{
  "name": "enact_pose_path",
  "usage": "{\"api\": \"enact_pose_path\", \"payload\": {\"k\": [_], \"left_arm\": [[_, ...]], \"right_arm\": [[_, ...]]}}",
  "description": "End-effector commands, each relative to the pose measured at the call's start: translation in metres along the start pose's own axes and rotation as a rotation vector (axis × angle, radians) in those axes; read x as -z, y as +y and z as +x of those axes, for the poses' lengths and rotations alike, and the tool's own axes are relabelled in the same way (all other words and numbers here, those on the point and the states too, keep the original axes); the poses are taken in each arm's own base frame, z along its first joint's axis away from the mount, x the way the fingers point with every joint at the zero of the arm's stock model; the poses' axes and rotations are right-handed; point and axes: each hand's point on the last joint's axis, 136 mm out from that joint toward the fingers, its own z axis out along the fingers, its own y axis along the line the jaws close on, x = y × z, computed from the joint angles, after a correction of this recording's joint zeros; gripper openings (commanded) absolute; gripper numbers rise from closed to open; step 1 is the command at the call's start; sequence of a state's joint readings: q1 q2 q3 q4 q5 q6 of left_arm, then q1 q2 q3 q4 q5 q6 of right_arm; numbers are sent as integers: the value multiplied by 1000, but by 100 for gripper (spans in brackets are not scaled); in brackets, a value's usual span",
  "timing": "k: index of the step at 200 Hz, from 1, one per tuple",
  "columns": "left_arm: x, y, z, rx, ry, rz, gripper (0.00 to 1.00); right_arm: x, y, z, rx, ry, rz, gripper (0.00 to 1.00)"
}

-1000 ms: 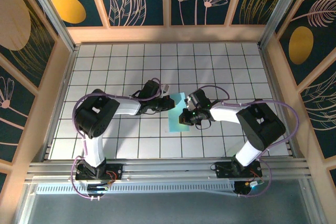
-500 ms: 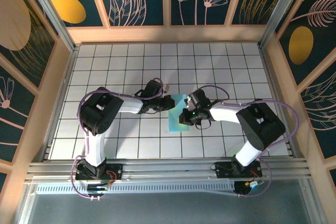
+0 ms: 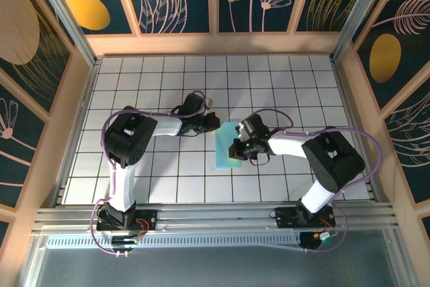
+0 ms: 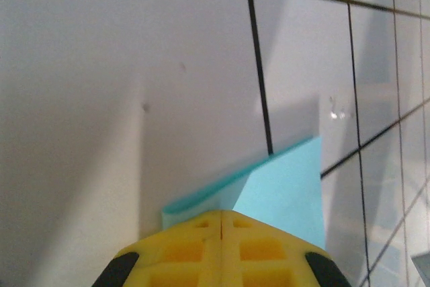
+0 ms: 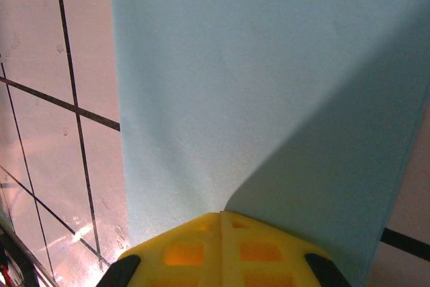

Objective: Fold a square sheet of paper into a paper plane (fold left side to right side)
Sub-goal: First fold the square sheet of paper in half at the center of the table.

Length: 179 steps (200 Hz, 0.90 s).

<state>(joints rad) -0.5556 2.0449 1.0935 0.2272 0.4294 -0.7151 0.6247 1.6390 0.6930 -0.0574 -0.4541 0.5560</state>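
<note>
Centrally on the counter [image 3: 168, 186] lies the folded square sheet of paper [image 3: 222, 147]; left tool [image 3: 215, 124] at its far-left corner, right tool [image 3: 232, 151] atop it, both with fingers together

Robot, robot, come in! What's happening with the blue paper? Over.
Blue paper folded in half. Left end effector shut at its corner. Right end effector shut, tip on it. Nothing blocking.

No text, label, brand, number or sign is legible — the square sheet of paper [image 3: 224, 156] is plain, and the bench [image 3: 134, 78] bears unmarked grid lines.
</note>
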Motion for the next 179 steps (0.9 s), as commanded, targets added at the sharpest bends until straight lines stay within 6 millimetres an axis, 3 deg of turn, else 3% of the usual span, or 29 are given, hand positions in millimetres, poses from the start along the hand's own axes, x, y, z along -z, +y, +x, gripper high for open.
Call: {"api": "enact_pose_path", "payload": {"k": [1, 67, 135, 159, 179], "left_arm": [[-2, 35, -16, -10, -39, -116, 1], [-4, 48, -29, 11, -66, -126, 0], [2, 36, -50, -32, -94, -106, 1], [17, 24, -54, -50, -120, -88, 1], [37, 11, -45, -46, -128, -52, 1]], "right_arm": [[-7, -78, 52, -90, 130, 297, 0], [-6, -74, 51, -92, 124, 279, 0], [-7, -67, 48, -98, 113, 241, 0], [-7, -64, 45, -100, 105, 226, 0], [-7, -62, 43, -99, 97, 224, 0]]}}
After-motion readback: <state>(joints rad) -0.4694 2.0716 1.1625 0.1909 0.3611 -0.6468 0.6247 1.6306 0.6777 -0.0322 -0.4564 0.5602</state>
